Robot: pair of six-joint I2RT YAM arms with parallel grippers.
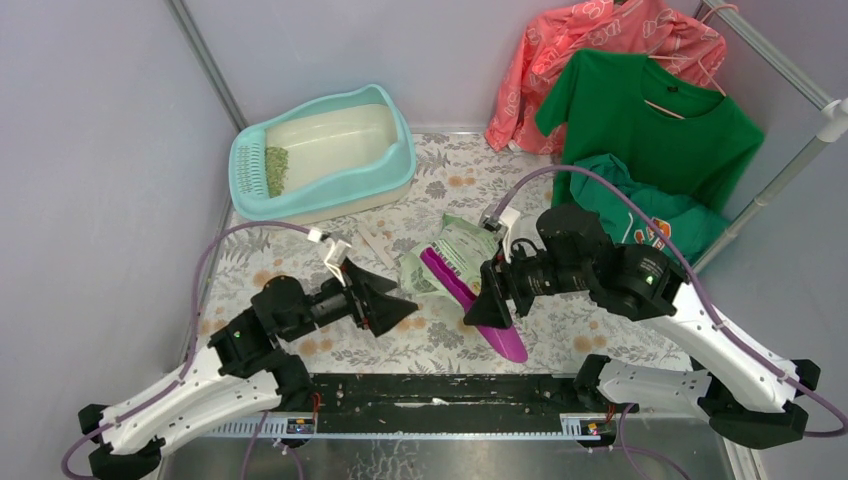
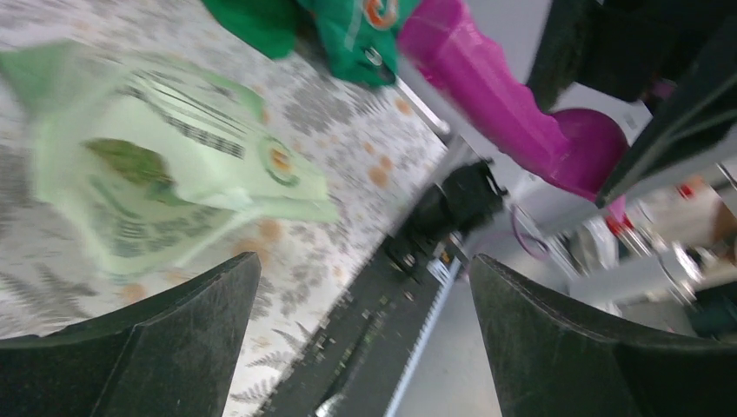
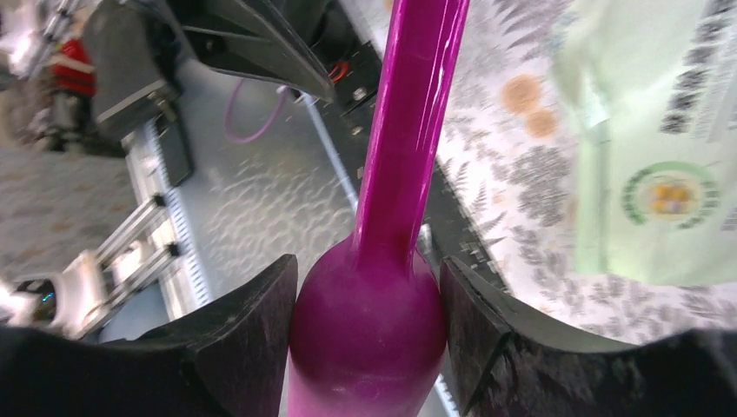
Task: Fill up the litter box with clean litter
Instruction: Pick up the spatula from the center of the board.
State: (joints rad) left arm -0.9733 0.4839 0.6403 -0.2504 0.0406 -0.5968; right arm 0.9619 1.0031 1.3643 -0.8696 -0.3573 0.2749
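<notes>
Clamping purple scoop [image 1: 507,342], right pincer [image 1: 488,304] angled down, left pincer [image 2: 365,287] agape

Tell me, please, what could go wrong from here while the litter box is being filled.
1. The bag lies loose, and the open left gripper does not hold it; scooping may push it away.
2. The right gripper clamps the smooth, round purple scoop; it might twist.
3. The litter box sits far off at the back left, so a scoopful could spill on the way.

Bright, even light, soft shadows; both wrist views blurred; glare streaks the purple scoop [image 3: 408,130].
</notes>
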